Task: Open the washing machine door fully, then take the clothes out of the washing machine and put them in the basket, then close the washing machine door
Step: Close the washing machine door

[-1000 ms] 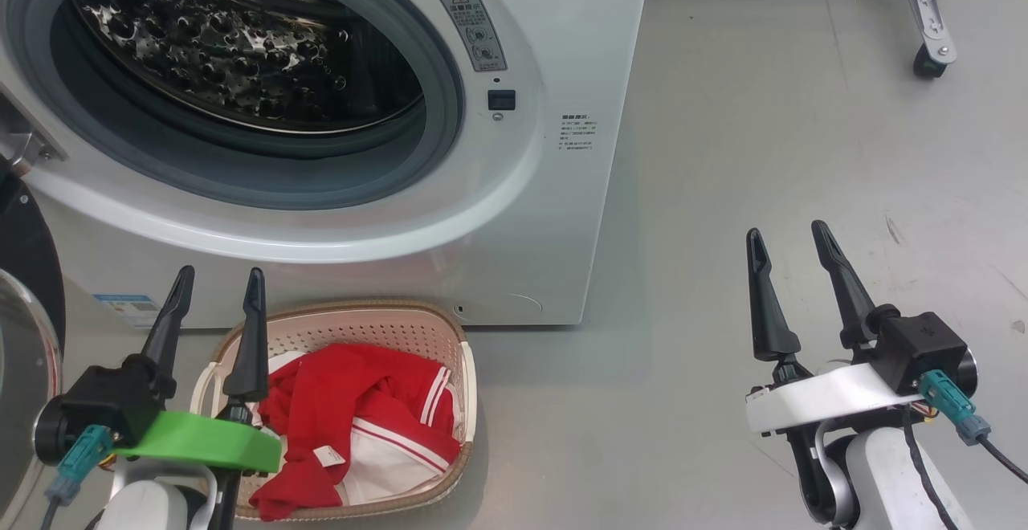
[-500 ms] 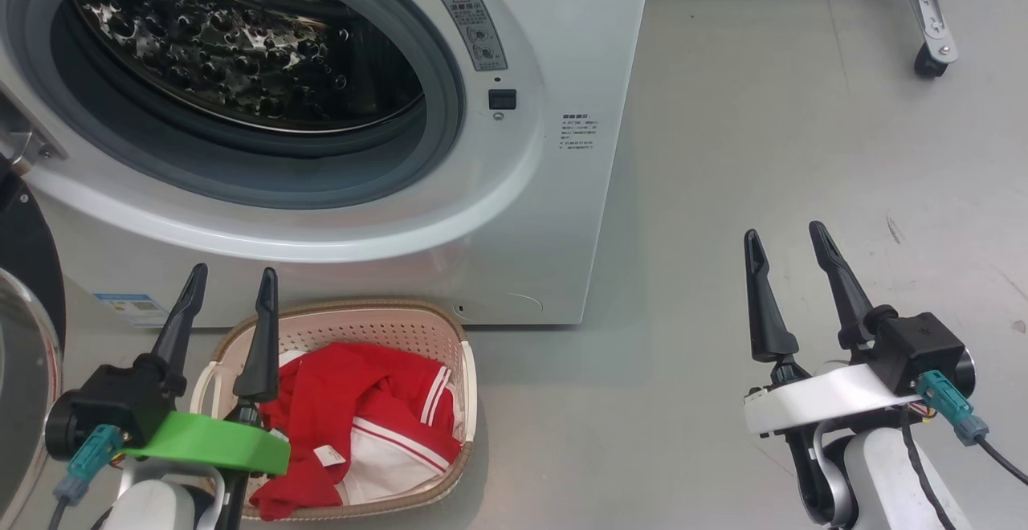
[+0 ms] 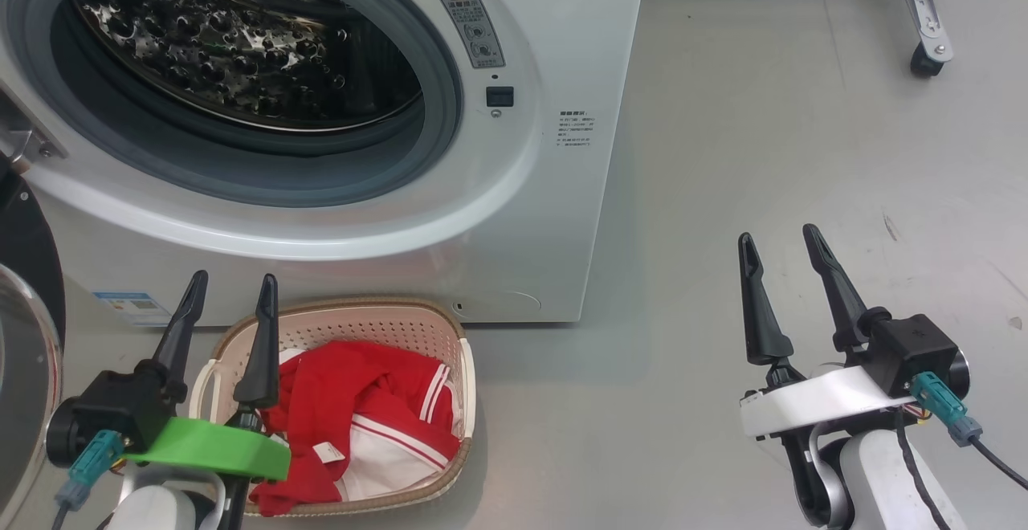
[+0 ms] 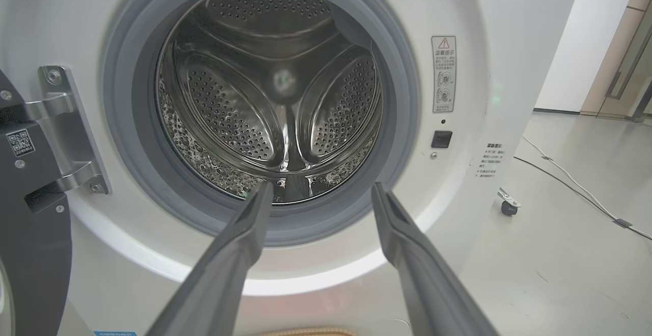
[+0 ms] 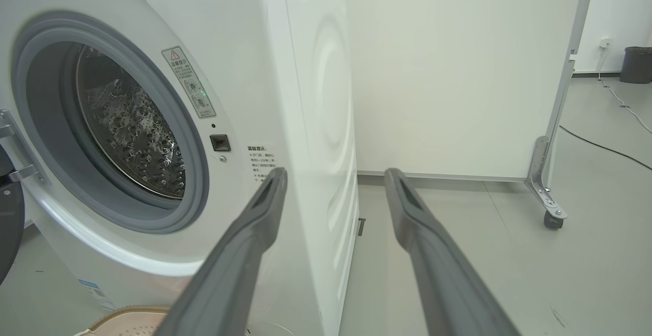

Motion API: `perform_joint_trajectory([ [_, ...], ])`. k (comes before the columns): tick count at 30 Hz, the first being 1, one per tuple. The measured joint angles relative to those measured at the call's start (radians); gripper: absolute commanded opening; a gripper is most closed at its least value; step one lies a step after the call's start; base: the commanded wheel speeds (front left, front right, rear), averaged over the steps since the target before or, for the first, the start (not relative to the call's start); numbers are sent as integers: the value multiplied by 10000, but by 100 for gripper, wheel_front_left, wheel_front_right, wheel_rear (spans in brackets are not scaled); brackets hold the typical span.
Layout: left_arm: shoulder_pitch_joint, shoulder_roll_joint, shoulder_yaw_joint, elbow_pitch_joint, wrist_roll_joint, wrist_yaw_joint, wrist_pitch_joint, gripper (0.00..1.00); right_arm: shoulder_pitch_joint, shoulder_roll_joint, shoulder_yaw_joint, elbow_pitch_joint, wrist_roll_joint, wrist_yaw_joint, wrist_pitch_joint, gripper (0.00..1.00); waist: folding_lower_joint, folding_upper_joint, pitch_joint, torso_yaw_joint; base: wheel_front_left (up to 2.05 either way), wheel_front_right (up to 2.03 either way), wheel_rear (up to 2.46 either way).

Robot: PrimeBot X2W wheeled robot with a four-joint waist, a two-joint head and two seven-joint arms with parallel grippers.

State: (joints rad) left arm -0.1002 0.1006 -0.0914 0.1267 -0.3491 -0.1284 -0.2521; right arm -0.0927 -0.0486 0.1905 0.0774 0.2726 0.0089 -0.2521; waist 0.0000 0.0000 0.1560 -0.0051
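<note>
The white washing machine (image 3: 530,217) stands with its round mouth uncovered, and the perforated steel drum (image 3: 241,48) holds nothing that I can see. The washing machine door (image 3: 24,337) hangs swung out at the far left edge. On the floor below the mouth sits the cream basket (image 3: 377,313), with the red and white clothes (image 3: 353,401) lying inside it. My left gripper (image 3: 234,279) is open and empty above the basket's left end, pointing at the drum (image 4: 275,96). My right gripper (image 3: 777,234) is open and empty over bare floor to the right.
A white panel on a metal frame with a black caster (image 3: 923,60) stands at the back right. Grey floor (image 3: 763,152) spreads to the right of the machine. A cable (image 4: 570,183) runs across the floor, and a dark bin (image 5: 636,63) stands far off.
My left gripper has shifted a little right and down, staying open. The right gripper has barely drifted. The clothes and basket lie as before.
</note>
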Motion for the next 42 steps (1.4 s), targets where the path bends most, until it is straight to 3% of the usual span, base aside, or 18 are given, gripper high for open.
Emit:
perform_joint_trajectory([
  [42, -10, 15, 155, -136, 167, 0, 0, 100, -9, 0, 6, 90, 194, -17, 0, 100, 0, 0, 237, 73, -101, 101, 0],
])
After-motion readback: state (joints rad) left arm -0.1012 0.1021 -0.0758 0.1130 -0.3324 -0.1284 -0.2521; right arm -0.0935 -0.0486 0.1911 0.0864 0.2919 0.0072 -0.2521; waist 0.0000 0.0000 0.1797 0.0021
